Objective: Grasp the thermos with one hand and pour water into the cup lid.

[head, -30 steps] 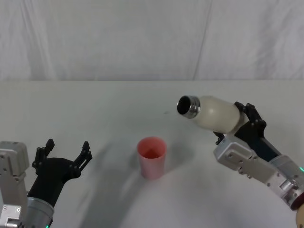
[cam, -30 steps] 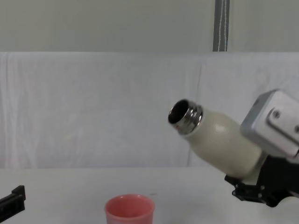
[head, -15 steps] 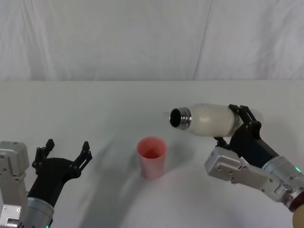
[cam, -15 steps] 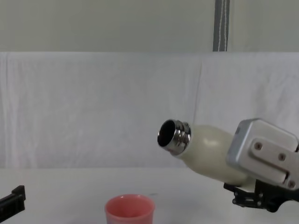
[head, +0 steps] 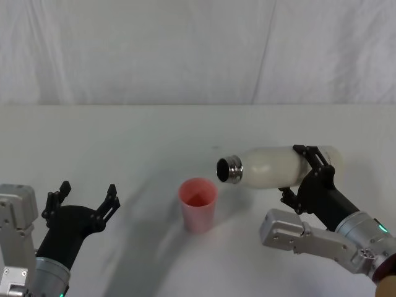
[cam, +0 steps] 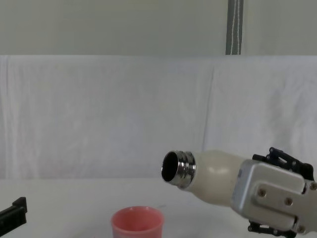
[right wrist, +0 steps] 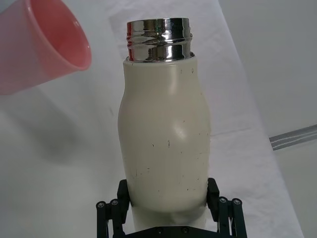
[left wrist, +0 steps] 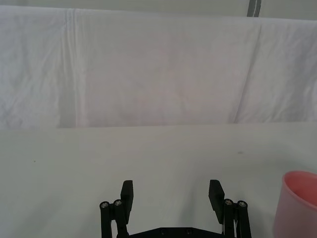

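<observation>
Thermos (head: 272, 166) now tipped lower than a second ago, nearly flat, mouth just beside cup lid (head: 198, 205), up and right of it. Right claw (head: 307, 174) shut tight on thermos bottom. No water seen yet; pour looks close. Left claw (head: 86, 201) wide open, holds nothing, parked far left.

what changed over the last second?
The right pincer, shut on the thermos, tipped it further over and carried it down toward the cup lid; the steel neck now sits just off the lid's rim, above and to its right. No water visible. The cup lid stayed put, and the left pincer stayed parked, open.
</observation>
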### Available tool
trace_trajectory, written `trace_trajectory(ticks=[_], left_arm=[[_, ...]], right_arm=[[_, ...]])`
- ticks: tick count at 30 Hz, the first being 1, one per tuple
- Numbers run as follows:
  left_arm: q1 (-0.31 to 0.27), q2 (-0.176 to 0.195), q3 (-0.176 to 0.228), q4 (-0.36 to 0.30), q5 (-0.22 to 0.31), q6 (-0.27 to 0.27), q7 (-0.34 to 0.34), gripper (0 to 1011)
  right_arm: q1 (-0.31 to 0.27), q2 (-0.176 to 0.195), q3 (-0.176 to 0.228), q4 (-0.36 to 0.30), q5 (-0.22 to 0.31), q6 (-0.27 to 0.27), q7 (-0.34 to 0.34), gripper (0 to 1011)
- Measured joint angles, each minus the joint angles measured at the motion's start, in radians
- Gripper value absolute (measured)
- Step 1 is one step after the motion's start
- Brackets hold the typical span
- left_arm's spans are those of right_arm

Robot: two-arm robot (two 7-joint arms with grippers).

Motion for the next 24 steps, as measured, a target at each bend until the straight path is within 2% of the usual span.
trace_trajectory(ticks=[24], left_arm=[[0.0, 0.0, 0.0, 0.0, 0.0, 0.0, 0.0, 1001]], right_arm=[[0.048, -0.005, -0.048, 0.051, -0.064, 0.006, -0.007, 951]])
